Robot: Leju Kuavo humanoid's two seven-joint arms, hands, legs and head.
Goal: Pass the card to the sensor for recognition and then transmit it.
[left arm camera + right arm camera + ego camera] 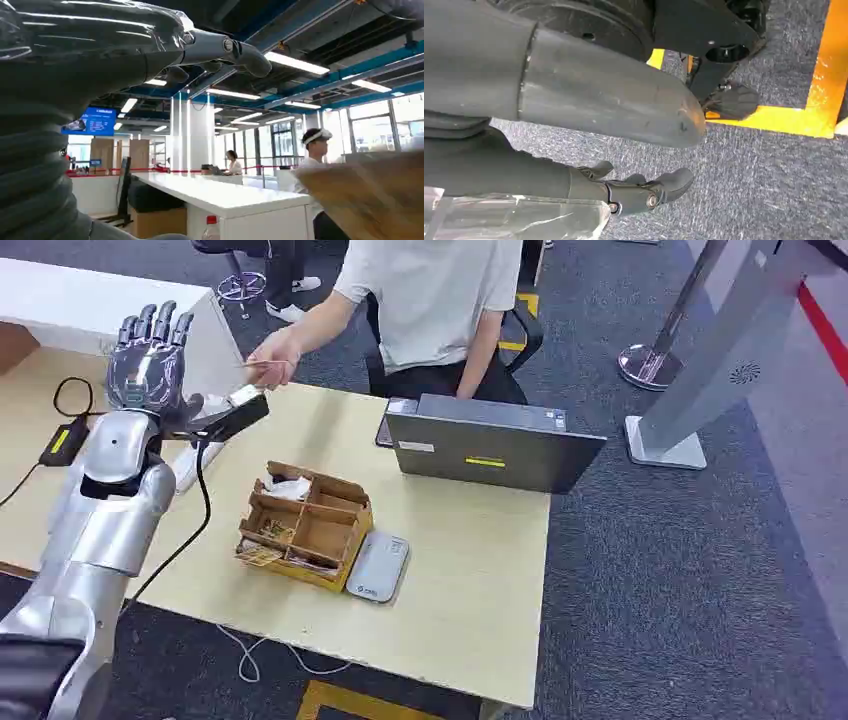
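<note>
My left hand is raised over the table's far left, fingers spread and pointing up, with nothing in it. In the left wrist view its fingers stretch out against the ceiling. Just to its right a seated person's hand pinches a thin pale card. A flat grey-white card reader lies near the table's front edge. My right hand hangs over the carpet, fingers loosely apart and empty.
A black cabled device sits just below my left hand. A wooden compartment box stands mid-table beside the reader. A grey laptop is at the back right, a power adapter at the far left.
</note>
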